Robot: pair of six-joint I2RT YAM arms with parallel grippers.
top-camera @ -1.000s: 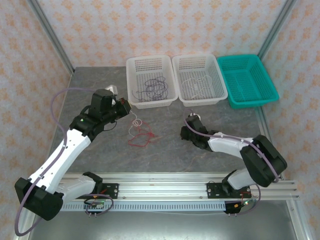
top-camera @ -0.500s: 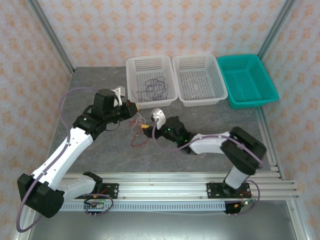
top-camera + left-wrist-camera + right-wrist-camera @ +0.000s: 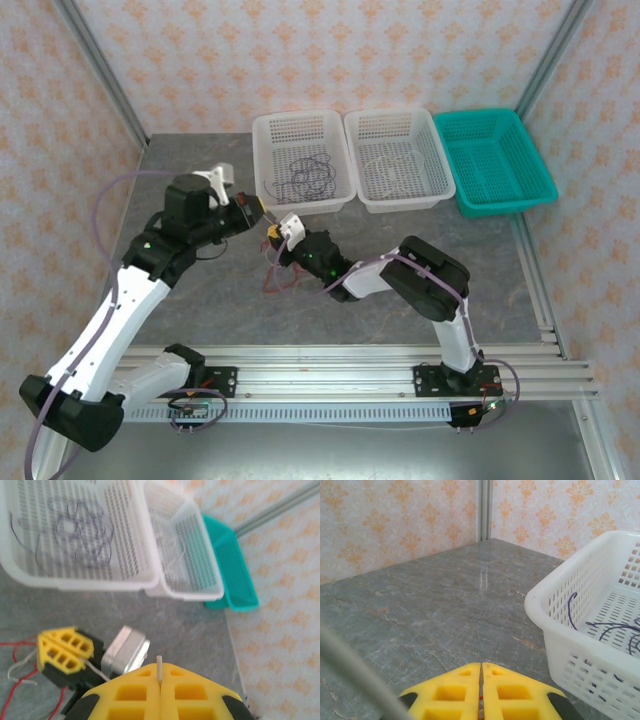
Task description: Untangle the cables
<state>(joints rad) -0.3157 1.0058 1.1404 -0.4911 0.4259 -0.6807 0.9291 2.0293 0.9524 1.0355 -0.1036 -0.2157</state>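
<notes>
On the table between the arms lie a red cable [image 3: 278, 280] and a thin white cable [image 3: 20, 672], loosely tangled. My left gripper [image 3: 257, 209] hangs well above and left of them, shut on the white cable, whose end [image 3: 159, 661] pokes up out of the closed jaws [image 3: 160, 672]. My right gripper [image 3: 271, 238] sits below it over the tangle. It is shut [image 3: 481, 666], with the white cable [image 3: 480, 698] in the seam. The dark purple cable [image 3: 305, 178] lies coiled in the left white basket [image 3: 300, 117].
A second white basket [image 3: 390, 113] holding faint white wire and a teal basket [image 3: 495, 115] stand in a row at the back. The left basket's wall [image 3: 580, 630] is close on the right of my right gripper. An aluminium rail [image 3: 330, 372] runs along the near edge.
My right arm has swung left across the table to the tangle, opened on the way and shut there. My left gripper has risen slightly and stayed shut.
</notes>
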